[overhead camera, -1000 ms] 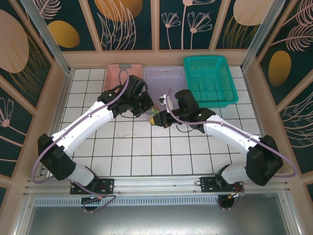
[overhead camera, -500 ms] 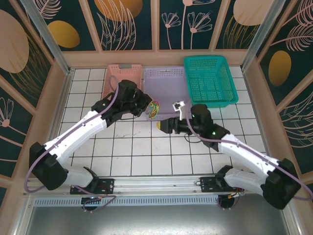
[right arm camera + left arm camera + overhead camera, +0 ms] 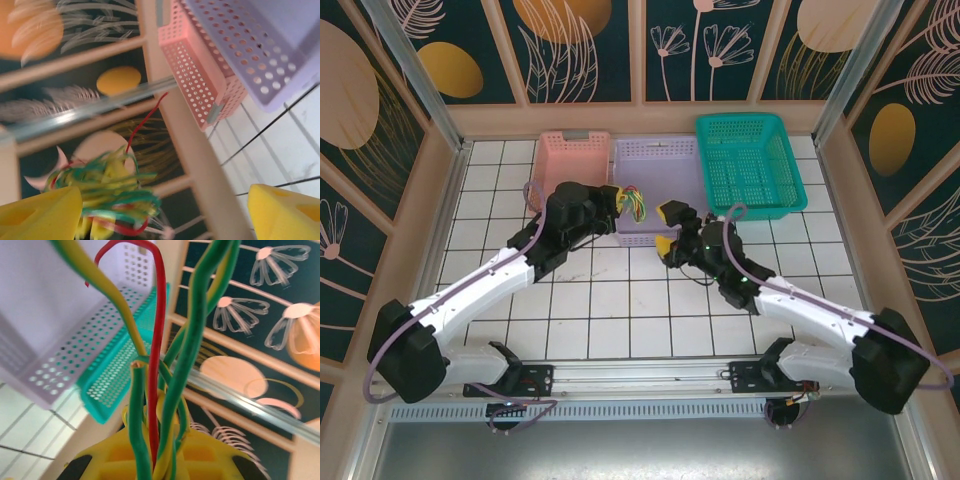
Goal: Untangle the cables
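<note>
The left claw was clamped narrow on a tangled bundle of thin yellow, green and red cables. It held the bundle off the white tiled surface, by the left side of the lilac perforated plastic basket. The right claw stood wide and empty just beside the bundle, which looked blurred between its yellow fingers. The strands twisted round one another, so a pinch taking several at once would likely tighten the knot when pulled. A hard tug might also drag the cables out of the left claw, or loose ends could catch in the basket's holes.
</note>
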Controlling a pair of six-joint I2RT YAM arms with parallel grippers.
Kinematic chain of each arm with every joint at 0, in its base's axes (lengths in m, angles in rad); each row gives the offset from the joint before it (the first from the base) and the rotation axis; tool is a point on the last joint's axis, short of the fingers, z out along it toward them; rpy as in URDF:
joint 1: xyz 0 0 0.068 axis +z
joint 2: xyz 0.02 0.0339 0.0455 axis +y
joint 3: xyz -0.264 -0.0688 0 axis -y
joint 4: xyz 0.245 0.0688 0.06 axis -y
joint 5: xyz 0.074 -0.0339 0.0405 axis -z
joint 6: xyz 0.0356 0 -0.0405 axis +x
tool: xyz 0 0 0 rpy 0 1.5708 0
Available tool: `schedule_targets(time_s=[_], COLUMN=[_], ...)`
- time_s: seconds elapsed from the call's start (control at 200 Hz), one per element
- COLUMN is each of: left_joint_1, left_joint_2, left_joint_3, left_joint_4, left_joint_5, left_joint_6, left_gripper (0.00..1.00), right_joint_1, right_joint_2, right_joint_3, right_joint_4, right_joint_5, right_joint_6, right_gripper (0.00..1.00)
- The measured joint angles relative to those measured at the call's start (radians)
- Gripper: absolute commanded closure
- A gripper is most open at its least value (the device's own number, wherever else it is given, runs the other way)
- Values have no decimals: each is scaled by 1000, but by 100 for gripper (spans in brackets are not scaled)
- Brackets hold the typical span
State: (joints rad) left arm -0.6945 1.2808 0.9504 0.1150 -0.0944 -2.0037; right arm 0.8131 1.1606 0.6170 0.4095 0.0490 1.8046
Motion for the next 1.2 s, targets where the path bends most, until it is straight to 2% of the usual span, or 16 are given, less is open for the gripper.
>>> schedule_targets(time_s=[0.18,0.285,0.38,0.5,0.591,0.826,0.991,1.181,1.196], left_joint_1=[-26,-37,-39,-39,-39,-39,-39,-45,-45], left_joint_2=[-10,-17,-34,-60,-72,-86,-87,-87,-87], left_joint_3=[-77,-113,-140,-150,-154,-154,-146,-121,-118], left_joint_4=[132,179,216,254,266,256,227,200,196], left_joint_5=[-63,-91,-117,-137,-147,-152,-146,-109,-105], left_joint_6=[-57,-71,-80,-86,-92,-91,-72,-39,-36], left_gripper=[100,100,100,100,100,100,100,100,95], right_joint_1=[69,74,77,85,83,55,45,25,23], right_joint_2=[133,204,240,256,256,254,229,173,170], right_joint_3=[84,159,220,243,245,256,258,265,265], right_joint_4=[87,148,172,195,195,161,115,22,18], right_joint_5=[138,183,201,223,222,222,227,206,203], right_joint_6=[193,195,195,195,195,195,195,195,195], right_gripper=[10,10,14,29,52,71,100,100,100])
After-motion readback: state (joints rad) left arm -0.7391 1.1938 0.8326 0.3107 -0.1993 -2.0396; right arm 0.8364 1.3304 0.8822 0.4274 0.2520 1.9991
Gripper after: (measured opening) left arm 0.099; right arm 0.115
